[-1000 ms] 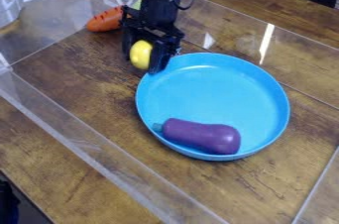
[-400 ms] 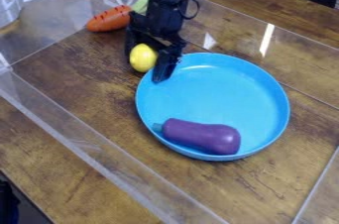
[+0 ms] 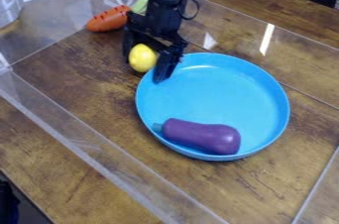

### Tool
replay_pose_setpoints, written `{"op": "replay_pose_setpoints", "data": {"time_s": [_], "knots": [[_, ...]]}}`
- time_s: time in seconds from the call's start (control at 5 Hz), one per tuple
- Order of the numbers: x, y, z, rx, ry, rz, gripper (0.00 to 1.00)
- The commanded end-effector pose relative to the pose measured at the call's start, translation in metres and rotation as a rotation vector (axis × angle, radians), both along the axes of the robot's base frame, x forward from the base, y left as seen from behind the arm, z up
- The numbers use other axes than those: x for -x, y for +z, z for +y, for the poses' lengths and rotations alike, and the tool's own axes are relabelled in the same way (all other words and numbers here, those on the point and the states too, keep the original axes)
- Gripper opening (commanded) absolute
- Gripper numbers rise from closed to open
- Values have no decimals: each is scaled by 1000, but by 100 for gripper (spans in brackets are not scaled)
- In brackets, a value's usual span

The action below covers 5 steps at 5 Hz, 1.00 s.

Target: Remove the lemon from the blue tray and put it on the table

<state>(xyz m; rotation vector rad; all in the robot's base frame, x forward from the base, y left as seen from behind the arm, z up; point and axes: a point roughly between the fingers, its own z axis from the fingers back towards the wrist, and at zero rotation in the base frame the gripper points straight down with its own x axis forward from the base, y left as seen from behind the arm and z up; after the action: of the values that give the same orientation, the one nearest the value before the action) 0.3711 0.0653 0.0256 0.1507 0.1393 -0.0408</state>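
Note:
The yellow lemon rests on the wooden table, just outside the left rim of the blue tray. My black gripper hangs straight down over it, open, with one finger on either side of the fruit. The right finger reaches down to the tray's rim. The lemon's right side is partly hidden by that finger.
A purple eggplant lies at the front of the tray. An orange carrot with a green top lies on the table behind the gripper. Clear plastic walls edge the table at left and front.
The gripper has opened wider around the lemon, leaving it sitting on the table. Since the last frame nothing has moved.

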Motion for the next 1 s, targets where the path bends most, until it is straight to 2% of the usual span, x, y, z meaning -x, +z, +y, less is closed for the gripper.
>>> {"op": "replay_pose_setpoints", "data": {"time_s": [0.0,0.2,0.6,0.8], "knots": [[-4,8,-6,-20,0,-47,100],[-3,10,-5,-30,3,-60,100],[2,42,2,-46,-34,-87,100],[4,53,-7,-57,-26,-99,100]]}}
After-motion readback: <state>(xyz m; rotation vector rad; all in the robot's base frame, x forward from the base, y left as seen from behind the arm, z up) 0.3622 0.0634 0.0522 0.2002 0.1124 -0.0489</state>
